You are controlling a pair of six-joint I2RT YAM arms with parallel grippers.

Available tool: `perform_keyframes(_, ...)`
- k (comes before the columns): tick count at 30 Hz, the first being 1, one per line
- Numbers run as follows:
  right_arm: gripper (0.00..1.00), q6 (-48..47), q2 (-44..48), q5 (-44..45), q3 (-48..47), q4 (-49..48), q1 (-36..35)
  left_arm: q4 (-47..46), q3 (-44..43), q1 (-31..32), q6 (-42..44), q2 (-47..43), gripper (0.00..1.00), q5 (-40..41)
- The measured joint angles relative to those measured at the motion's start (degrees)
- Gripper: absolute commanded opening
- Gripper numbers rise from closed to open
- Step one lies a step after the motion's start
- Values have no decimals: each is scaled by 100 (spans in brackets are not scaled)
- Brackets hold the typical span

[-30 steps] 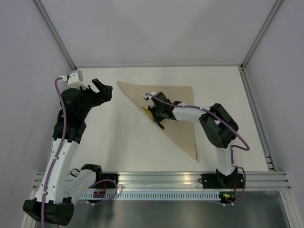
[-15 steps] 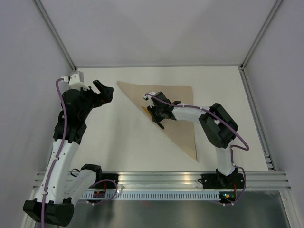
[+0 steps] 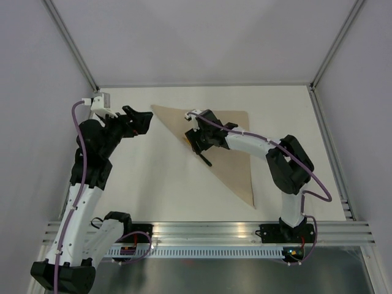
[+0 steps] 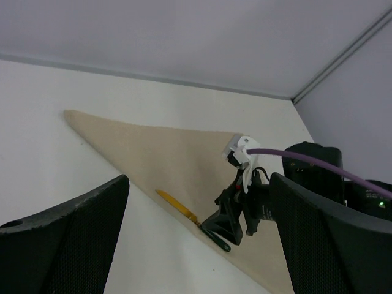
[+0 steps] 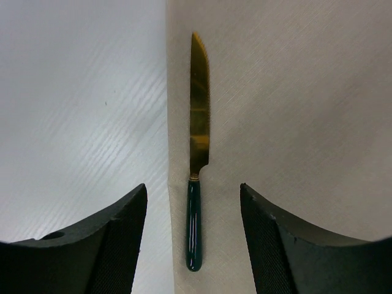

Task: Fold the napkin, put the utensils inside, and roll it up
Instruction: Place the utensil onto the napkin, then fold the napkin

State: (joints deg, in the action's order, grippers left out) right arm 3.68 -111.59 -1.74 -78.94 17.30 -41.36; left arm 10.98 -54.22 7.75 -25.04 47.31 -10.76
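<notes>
L gripper (image 3: 141, 116) hangs w/ jaws spread wide, nothing in them, over bare tabletop (image 3: 159, 177), just beside the napkin's far-left tip. The napkin (image 3: 242, 174) lies flat as a triangle, long diagonal edge running from that tip down to the near-right point.

The knife (image 5: 195, 159) lies on the cloth just inside that diagonal and parallel to it, gold blade toward the far-left tip, green handle toward near-right.

R gripper (image 5: 193, 187) sits directly over the knife's middle, jaws apart on either side and pinching nothing; the knife rests free on the cloth.

We judge any roll must turn across the knife's long axis, i.e. start from the diagonal edge. R arm is clearly nearer the knife; L is nearer the tip.
</notes>
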Motion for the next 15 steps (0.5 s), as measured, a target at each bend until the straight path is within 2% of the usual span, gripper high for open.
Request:
perform_keyframes(3, 68, 46, 358, -142, -236, 127, 267, -439, 251, 105, 72, -61, 100, -225)
perform_keyframes(6, 69, 116, 896, -363, -293, 157, 942, -831, 581, 678, 334, -72, 100, -122)
perform_keyframes(9, 69, 114, 1502, -481, -286, 227, 1906, -1161, 918, 1882, 730, 2, 100, 396)
perform_keyframes(11, 69, 87, 1886, -527, -240, 291, 2524, -1434, 1187, 2940, 1086, 188, 100, 946)
perform_keyframes(15, 69, -35, 2485, -782, 46, 433, 3357, -2009, 1670, 4566, 1856, 739, 100, 2094)
